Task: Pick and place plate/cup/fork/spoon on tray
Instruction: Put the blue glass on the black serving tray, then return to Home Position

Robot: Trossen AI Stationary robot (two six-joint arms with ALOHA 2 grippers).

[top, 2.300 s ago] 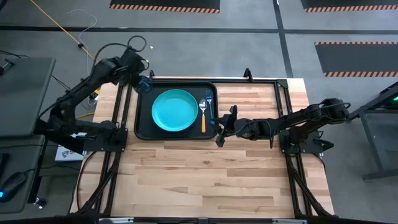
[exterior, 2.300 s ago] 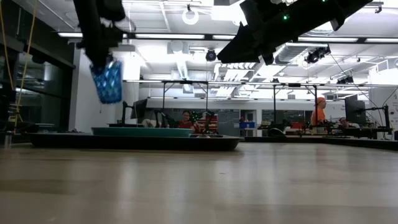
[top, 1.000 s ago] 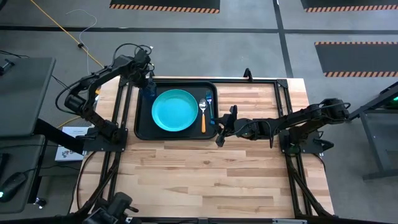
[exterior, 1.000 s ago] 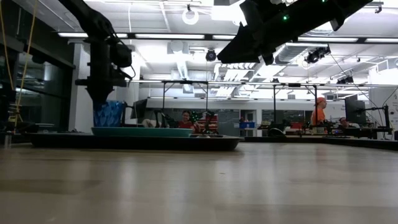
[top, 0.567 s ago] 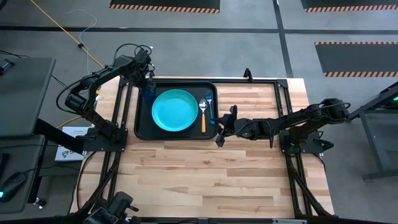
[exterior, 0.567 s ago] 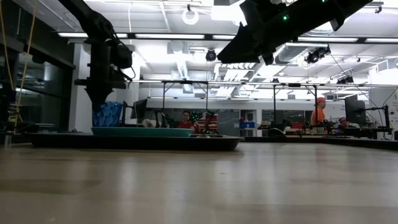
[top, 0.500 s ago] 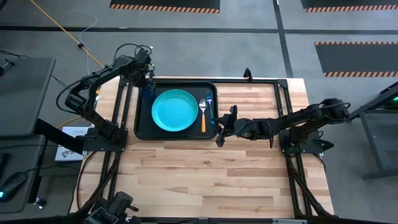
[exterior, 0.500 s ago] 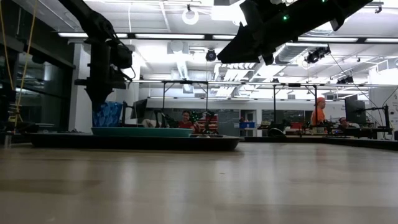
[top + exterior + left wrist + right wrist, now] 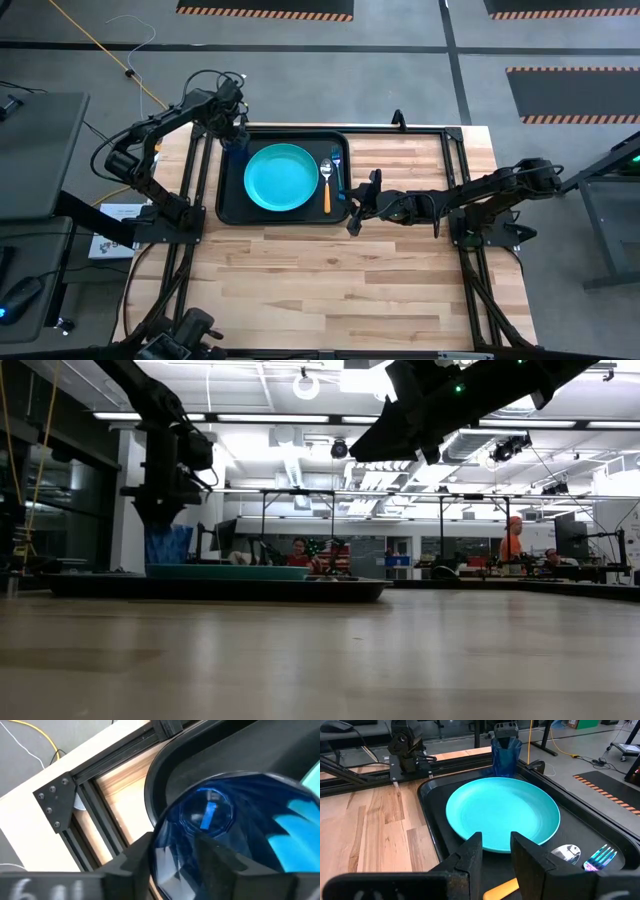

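The black tray (image 9: 228, 212) holds the turquoise plate (image 9: 282, 178), with the spoon (image 9: 326, 188) and the light-blue fork (image 9: 336, 168) to the plate's right. The dark-blue cup (image 9: 506, 757) stands upright on its base in the tray's far left corner. My left gripper (image 9: 172, 857) has set the cup (image 9: 225, 820) down and is open, with one finger outside the wall and one inside. My right gripper (image 9: 496, 857) hovers open at the tray's near right corner with nothing between its fingers. The spoon's orange handle (image 9: 502, 888) lies just below it. My left gripper points down over the cup, its fingers (image 9: 137, 857) on either side of the wall at the rim (image 9: 159, 837) on the table's left side. I cannot tell whether either finger touches the wall. The cup stands on the tray.
Black frame rails (image 9: 455, 160) run along the table's far, left and right sides. Bare wooden table (image 9: 330, 280) lies on the near side of the tray. In the low view, people sit at desks far behind the table (image 9: 300, 550).
My left gripper has stayed over the tray's far left corner. In the low view the cup beneath it has been lowered onto the tray. My right arm has kept still.
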